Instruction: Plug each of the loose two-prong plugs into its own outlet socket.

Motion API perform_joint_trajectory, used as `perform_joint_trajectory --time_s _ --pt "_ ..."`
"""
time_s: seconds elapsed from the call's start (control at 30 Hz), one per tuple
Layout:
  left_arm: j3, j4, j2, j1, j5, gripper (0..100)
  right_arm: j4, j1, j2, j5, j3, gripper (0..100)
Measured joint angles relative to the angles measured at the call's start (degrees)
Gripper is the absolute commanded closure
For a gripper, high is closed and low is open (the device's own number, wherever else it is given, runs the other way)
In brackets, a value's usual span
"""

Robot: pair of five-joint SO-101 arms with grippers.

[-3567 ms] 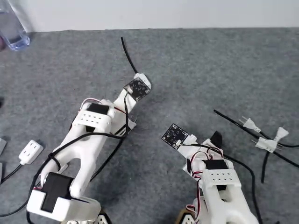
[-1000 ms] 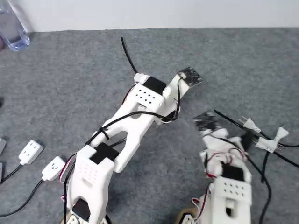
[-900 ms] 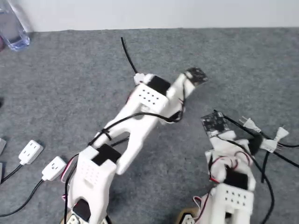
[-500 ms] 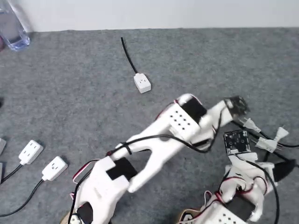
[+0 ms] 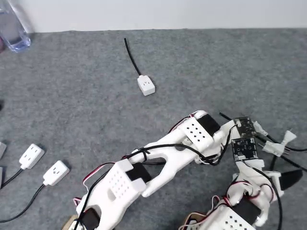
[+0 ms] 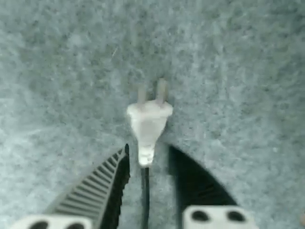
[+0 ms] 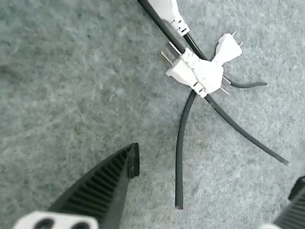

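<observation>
A white two-prong plug (image 6: 148, 121) lies on the grey carpet with its prongs pointing away from my left gripper (image 6: 148, 160). That gripper is open, its fingers either side of the plug's tail and black cord. In the high view my left arm (image 5: 199, 132) stretches across to this plug (image 5: 259, 128) at the right. Two more white plugs (image 7: 198, 71) lie crossed over black cords, also seen as the crossed plugs (image 5: 278, 146) in the high view. My right gripper (image 7: 214, 171) hangs wide open short of them, holding nothing.
A white outlet socket (image 5: 146, 85) on a black cord lies mid-table toward the back. Two more outlet sockets (image 5: 31, 155) (image 5: 55, 172) sit at the left edge. A clear bottle (image 5: 12, 28) stands in the back left corner. A loose black cord end (image 7: 177, 200) lies near my right gripper.
My left arm swung from over the middle outlet socket to the right, down onto the nearest plug, uncovering that socket. My right arm also turned rightward toward the plugs.
</observation>
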Motion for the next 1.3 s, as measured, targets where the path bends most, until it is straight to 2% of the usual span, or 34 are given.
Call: perform_joint_trajectory --time_s 0.13,0.5,0.7,0.83,0.93,1.13,1.3 --pt "0.0 -0.09 0.0 -0.09 0.0 68 -0.09 0.0 0.0 0.0 0.0 52.3" --pt "-2.73 2.02 0.09 0.0 0.0 68 -0.09 0.0 0.0 0.0 0.0 52.3" --pt "-11.52 6.51 0.09 0.0 0.0 68 -0.09 0.0 0.0 0.0 0.0 52.3" --pt "-23.65 12.31 0.09 0.0 0.0 68 -0.09 0.0 0.0 -0.09 0.0 52.3" --pt "-31.03 13.36 0.0 -0.18 0.79 68 -0.09 0.0 0.0 -0.26 0.0 52.3" --pt "-33.58 13.98 -2.11 -0.62 3.34 68 -0.35 0.35 -0.44 -0.44 0.0 52.3" --pt "-37.27 13.89 -10.73 -4.92 4.57 68 0.09 -2.64 -0.53 -0.09 0.0 52.3"
